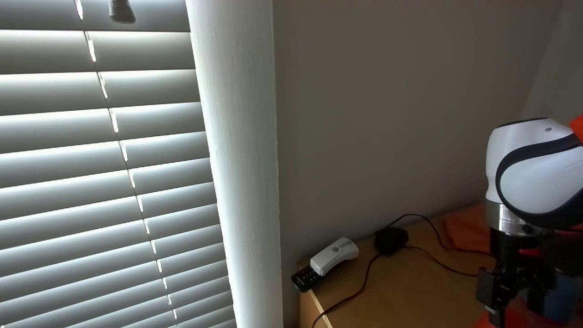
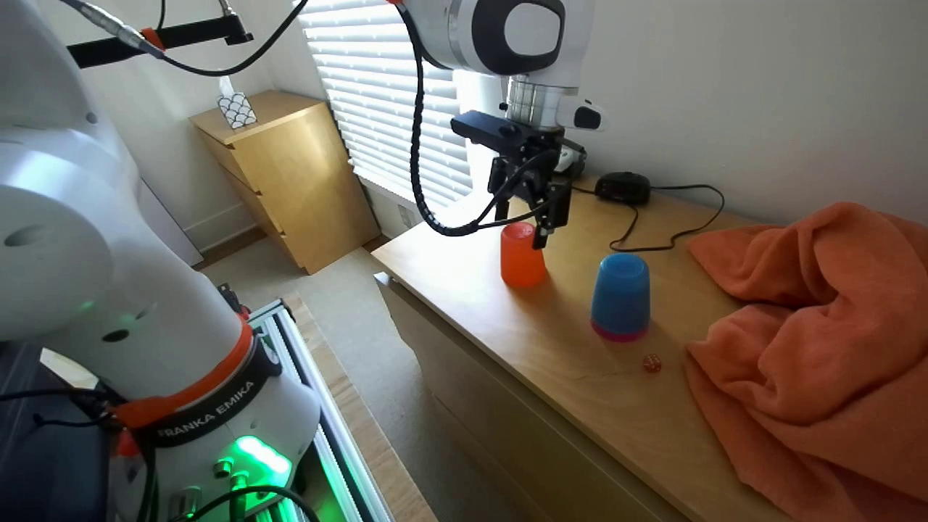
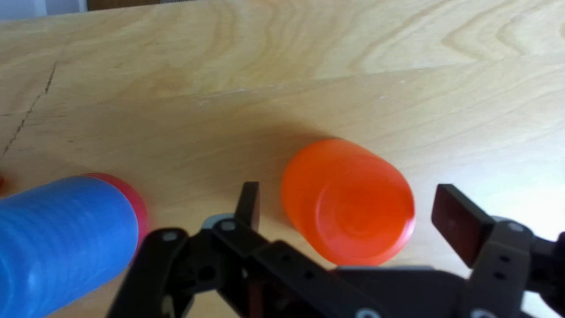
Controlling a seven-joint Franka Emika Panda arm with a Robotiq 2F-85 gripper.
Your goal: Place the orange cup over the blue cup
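Observation:
The orange cup (image 2: 522,261) stands upside down on the wooden top. In the wrist view the orange cup (image 3: 348,207) lies between the two spread fingers, with a gap on each side. My gripper (image 2: 522,226) is open, points down, and its fingertips are around the upper part of the cup. It also shows in the wrist view (image 3: 346,194). The blue cup (image 2: 621,293) stands upside down nearby, with a pink rim showing under its lower edge. In the wrist view the blue cup (image 3: 66,240) is at the lower left, outside the fingers. In an exterior view the blue cup (image 1: 562,298) is partly hidden by the gripper.
A small red die (image 2: 652,363) lies near the blue cup. A crumpled orange cloth (image 2: 819,348) covers one end of the wooden top (image 2: 507,333). A black adapter with cable (image 2: 622,188) lies near the wall. A white remote (image 1: 334,256) rests on a black remote (image 1: 305,279).

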